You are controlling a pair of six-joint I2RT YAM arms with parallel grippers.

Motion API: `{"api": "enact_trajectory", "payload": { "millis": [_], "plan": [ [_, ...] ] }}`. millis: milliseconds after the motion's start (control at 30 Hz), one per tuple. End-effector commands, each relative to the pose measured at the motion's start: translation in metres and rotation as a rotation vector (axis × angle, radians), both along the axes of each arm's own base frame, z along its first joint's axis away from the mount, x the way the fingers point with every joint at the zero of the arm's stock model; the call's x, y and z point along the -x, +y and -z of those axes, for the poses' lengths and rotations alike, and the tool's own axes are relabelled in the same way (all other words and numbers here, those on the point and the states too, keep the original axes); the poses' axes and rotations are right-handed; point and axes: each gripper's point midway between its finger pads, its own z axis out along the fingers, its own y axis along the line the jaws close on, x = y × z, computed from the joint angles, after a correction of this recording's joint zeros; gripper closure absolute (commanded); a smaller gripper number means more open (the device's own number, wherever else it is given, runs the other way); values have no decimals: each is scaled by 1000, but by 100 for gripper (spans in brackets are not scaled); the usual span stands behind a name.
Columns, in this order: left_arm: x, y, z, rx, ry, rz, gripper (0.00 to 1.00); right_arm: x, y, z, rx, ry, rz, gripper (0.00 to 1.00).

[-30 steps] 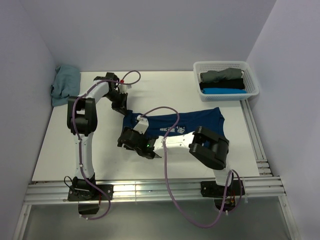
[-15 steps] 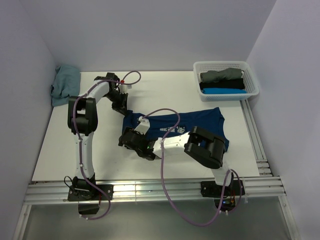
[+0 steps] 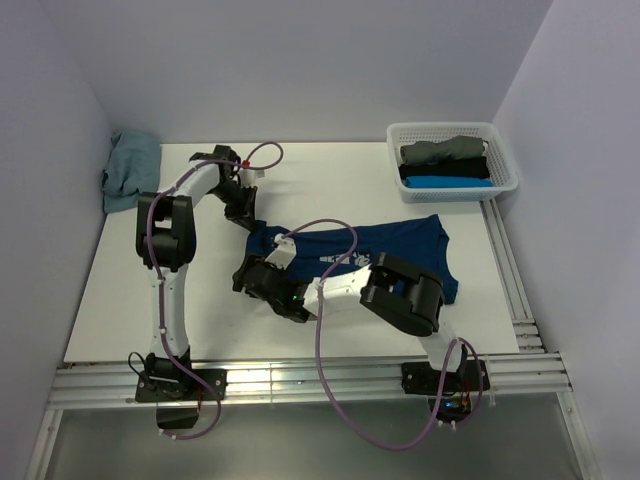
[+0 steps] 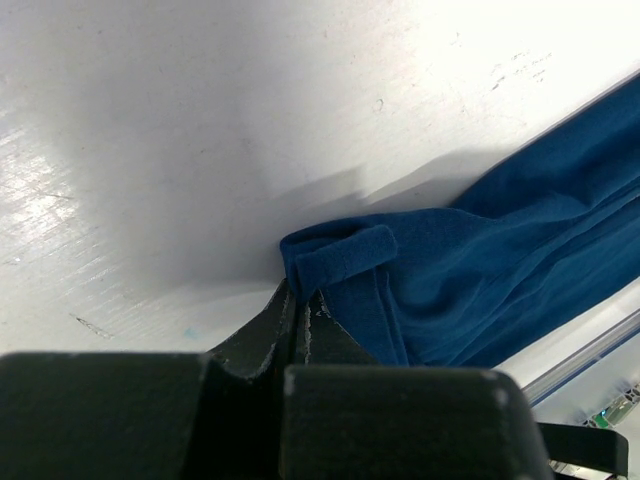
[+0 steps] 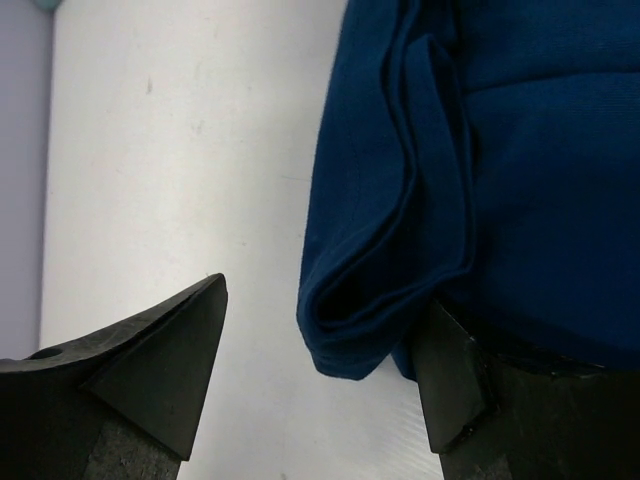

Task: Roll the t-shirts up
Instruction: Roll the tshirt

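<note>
Starting the roll at the navy t-shirt's (image 3: 385, 248) edge
It lies spread on the surface (image 3: 120, 285); the left end effector (image 4: 299, 308) pinches its far corner, and the right end effector (image 5: 322, 310) gapes around the near fold. It should probably close next.

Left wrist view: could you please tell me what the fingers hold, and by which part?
The left fingers pinch the dark navy cloth t-shirt by its folded corner.

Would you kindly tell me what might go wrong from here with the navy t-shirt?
1. The left fingers seem shut on just a small corner of the navy t-shirt; a pull may slip it free.
2. The right fingers stand open around the folded edge; closing may catch only some layers, so the roll starts crooked.
</note>
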Motion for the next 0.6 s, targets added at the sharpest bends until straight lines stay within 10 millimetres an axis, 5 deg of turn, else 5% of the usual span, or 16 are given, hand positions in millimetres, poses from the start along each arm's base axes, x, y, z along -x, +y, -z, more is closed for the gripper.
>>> {"api": "enact_trajectory", "payload": {
  "millis": [0, 567],
  "plan": [
    [-9, -6, -11, 7, -33, -1, 100, -2, 14, -24, -97, -46, 8, 21],
    [-6, -4, -4, -11, -27, 12, 100, 31, 32, -17, -179, 38, -95, 25]
  ]
}}
